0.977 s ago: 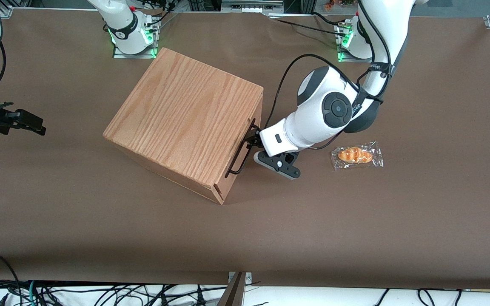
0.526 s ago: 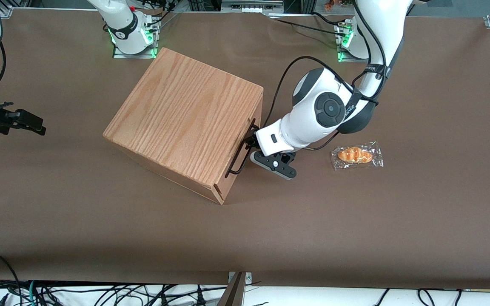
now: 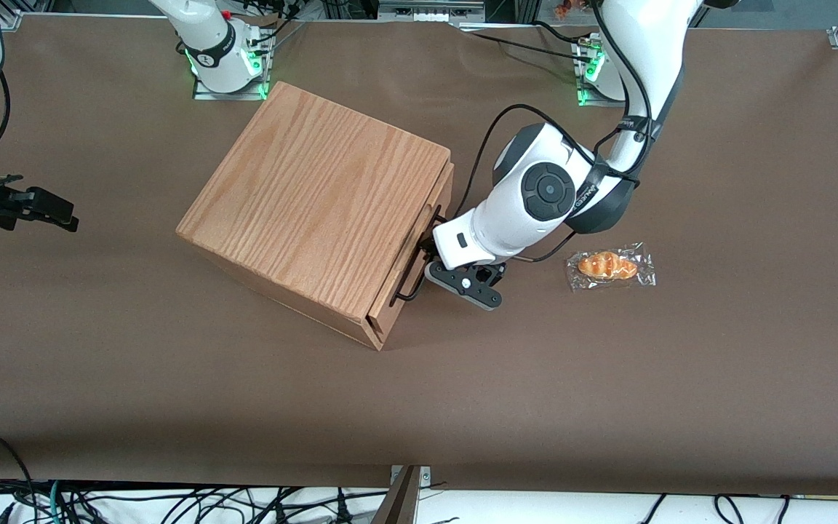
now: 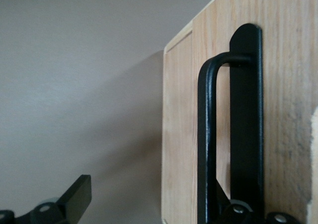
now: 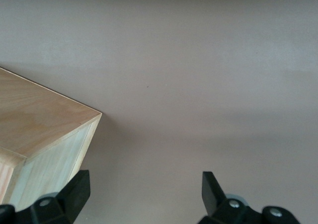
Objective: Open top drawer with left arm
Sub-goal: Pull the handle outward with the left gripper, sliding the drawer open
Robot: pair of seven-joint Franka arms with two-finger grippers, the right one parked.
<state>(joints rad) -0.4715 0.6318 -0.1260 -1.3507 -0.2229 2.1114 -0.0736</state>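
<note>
The oak-grain cabinet (image 3: 317, 204) stands on the brown table. Its top drawer (image 3: 448, 193) sticks out a small way from the cabinet's front, with a narrow gap showing along the top edge. The thin black wire handle (image 3: 410, 275) is on the drawer front. My left arm's gripper (image 3: 430, 246) is at the handle, in front of the drawer. In the left wrist view the drawer front (image 4: 178, 134) and the handle (image 4: 206, 134) fill the right half of the frame. The gripper (image 4: 149, 201) is open, with one finger (image 4: 74, 196) beside the cabinet and the other hooked inside the handle loop.
A wrapped bread roll (image 3: 610, 266) lies on the table beside the left arm, toward the working arm's end. The arm's black cable (image 3: 488, 138) loops above the drawer front. A corner of the cabinet (image 5: 39, 134) shows in the right wrist view.
The top drawer has slid a little way out of the cabinet. The left arm's big wrist joint has shifted toward the cabinet while the gripper stays at the handle.
</note>
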